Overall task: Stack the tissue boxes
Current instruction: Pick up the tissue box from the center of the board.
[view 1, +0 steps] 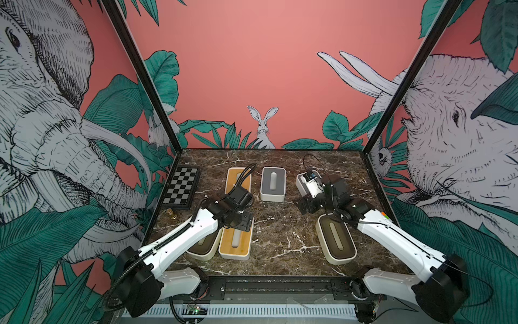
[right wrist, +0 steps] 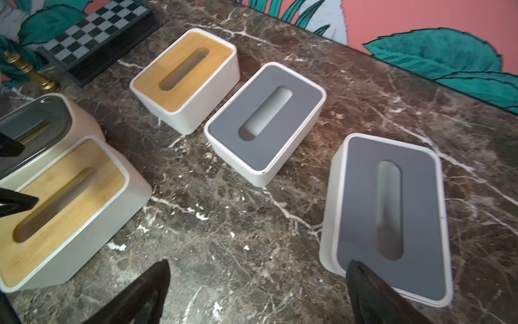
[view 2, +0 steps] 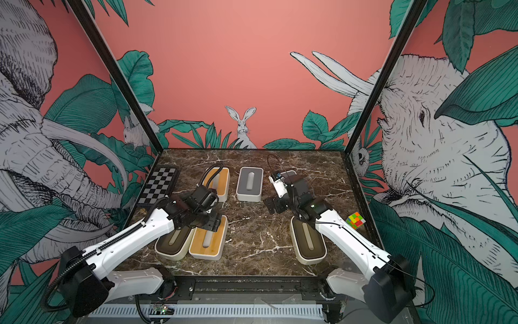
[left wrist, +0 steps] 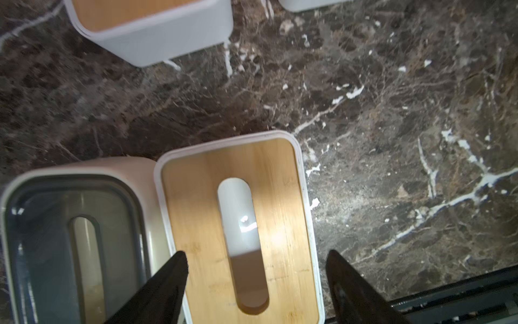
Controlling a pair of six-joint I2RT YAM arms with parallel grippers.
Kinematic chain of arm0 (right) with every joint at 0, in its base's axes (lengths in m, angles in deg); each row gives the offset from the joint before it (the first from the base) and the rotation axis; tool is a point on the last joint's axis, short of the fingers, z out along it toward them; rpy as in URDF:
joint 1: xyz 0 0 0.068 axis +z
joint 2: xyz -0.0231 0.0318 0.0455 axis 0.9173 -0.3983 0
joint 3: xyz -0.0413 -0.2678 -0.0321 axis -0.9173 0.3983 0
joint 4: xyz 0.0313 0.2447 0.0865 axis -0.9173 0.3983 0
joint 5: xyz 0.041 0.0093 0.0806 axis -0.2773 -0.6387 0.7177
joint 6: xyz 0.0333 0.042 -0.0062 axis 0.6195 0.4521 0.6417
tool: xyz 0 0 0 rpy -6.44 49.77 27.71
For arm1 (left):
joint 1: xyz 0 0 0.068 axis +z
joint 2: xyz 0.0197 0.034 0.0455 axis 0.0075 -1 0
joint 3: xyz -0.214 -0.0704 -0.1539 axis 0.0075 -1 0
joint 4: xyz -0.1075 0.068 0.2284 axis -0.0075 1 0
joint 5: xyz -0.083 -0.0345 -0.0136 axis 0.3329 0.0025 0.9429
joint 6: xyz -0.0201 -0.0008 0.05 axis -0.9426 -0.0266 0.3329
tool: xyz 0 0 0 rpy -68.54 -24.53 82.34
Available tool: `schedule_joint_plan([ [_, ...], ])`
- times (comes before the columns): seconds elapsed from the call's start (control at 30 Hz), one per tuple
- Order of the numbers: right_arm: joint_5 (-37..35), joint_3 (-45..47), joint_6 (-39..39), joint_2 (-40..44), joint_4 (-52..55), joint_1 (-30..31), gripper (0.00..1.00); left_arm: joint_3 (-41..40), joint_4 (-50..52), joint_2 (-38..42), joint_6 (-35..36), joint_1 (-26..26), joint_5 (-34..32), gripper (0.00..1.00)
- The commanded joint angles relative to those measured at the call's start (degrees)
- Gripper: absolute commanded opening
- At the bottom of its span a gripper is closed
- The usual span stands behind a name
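in the left wrist view the near bamboo-lidded tissue box (left wrist: 280, 182) fills the lower centre, its long axis and slot running up the frame. the left gripper (left wrist: 255, 280) straddles its short width, fingers spread toward each long side, gripping nothing. the dark-lidded box (left wrist: 42, 224) crowds it at lower left. the right gripper (right wrist: 252, 294) hangs released, farther off.

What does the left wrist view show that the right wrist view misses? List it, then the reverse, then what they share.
Only left wrist: the black rail. Only right wrist: the checkerboard, the gold chess piece and the nearest grey box. Both: the near bamboo box, the far bamboo box and the dark-lid box beside the near one.
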Motion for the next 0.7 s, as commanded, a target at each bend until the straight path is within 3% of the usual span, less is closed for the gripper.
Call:
schedule_joint_plan([
  [0.0, 3.81, 2.25, -0.35, 1.94, 0.15, 4.92, 0.98, -2.52, 0.04, 1.94, -7.10, -1.61, 1.68, 0.80],
  [0.17, 6.63, 6.25, 2.41, 3.33, -1.74, 10.14, 0.98, -4.80, -5.07, -0.45, -9.14, -2.92, 4.74, 0.76],
  [0.33, 8.83, 11.56, 5.10, 7.10, -4.77, 13.63, 0.98, -3.68, -1.53, -3.85, -11.60, -3.09, 0.63, 0.72],
  [0.47, 13.49, 16.98, 6.83, 12.08, -9.01, 15.16, 0.98, -3.49, -2.86, -6.44, -11.59, -3.09, 1.87, 0.72],
  [0.67, 12.19, 18.70, 7.28, 15.58, -7.31, 16.01, 0.98, -3.71, -5.39, -8.27, -12.05, -3.27, 2.73, 0.69],
])
